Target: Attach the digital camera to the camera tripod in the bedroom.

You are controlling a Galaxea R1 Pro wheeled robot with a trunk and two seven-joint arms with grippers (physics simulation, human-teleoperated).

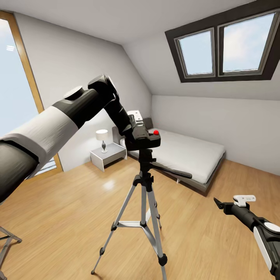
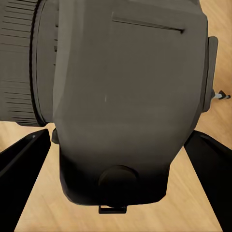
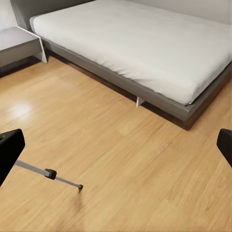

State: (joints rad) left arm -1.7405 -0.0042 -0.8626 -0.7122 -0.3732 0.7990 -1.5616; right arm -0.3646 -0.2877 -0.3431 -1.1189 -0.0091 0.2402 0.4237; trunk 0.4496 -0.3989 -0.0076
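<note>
Step in hand: seating the digital camera [image 1: 146, 137] on the pan head of the camera tripod [image 1: 144, 182]. In the head view the camera body sits at the tripod's top, directly above the centre column, with its red button at 3 o'clock on the upper face. To finish well, I judge I should keep the base level, stay centred over the mount, and press straight down; any sideways push could tip the three-legged stand.

My left gripper [image 1: 132, 130] is at the camera, meeting it from 10 o'clock. In the left wrist view the camera [image 2: 128, 101] lies between my two dark fingers [image 2: 21, 159], which flank it; I read this as a clenched hold, though pad contact is hidden by the body itself.

My right gripper [image 1: 238, 202] hangs low at 4 o'clock of the tripod, well apart from it, jaws spread wide and holding nothing. Its wrist view looks over the wood floor [image 3: 121, 159] toward the bed [image 3: 145, 48], with a tripod foot [image 3: 50, 173] near.
</note>
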